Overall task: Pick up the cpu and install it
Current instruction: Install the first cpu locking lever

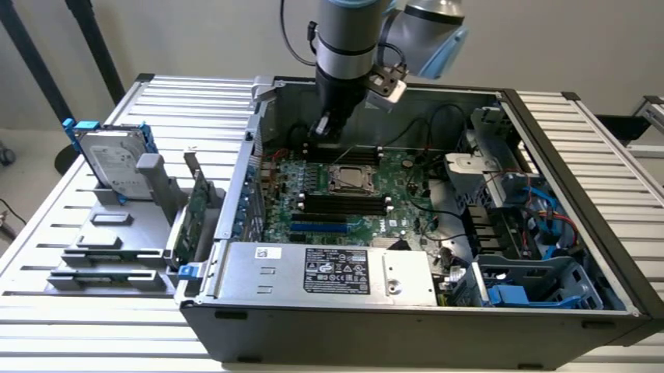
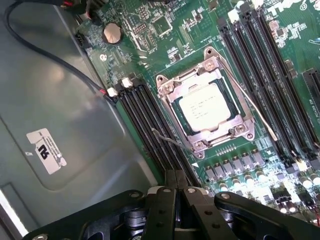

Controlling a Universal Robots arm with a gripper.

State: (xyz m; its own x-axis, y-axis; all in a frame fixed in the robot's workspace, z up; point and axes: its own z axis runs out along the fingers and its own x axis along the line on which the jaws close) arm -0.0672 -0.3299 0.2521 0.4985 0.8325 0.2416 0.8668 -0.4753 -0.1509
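Note:
The cpu (image 2: 206,107), a small square chip with a silver lid, lies seated in the metal socket frame (image 2: 165,92) on the green motherboard; the exterior view shows the cpu (image 1: 350,178) at the board's middle. My gripper (image 2: 176,176) is shut with nothing between its fingers, its tips hovering over the black memory slots (image 2: 150,125) beside the socket. In the exterior view my gripper (image 1: 323,134) hangs inside the open computer case, just behind the socket.
A thin socket lever (image 2: 260,112) runs along the frame. A black cable (image 2: 50,55) crosses the case wall. A hard drive with blue rails (image 1: 112,165) stands in a grey holder at the exterior view's left. The power supply (image 1: 326,272) fills the case front.

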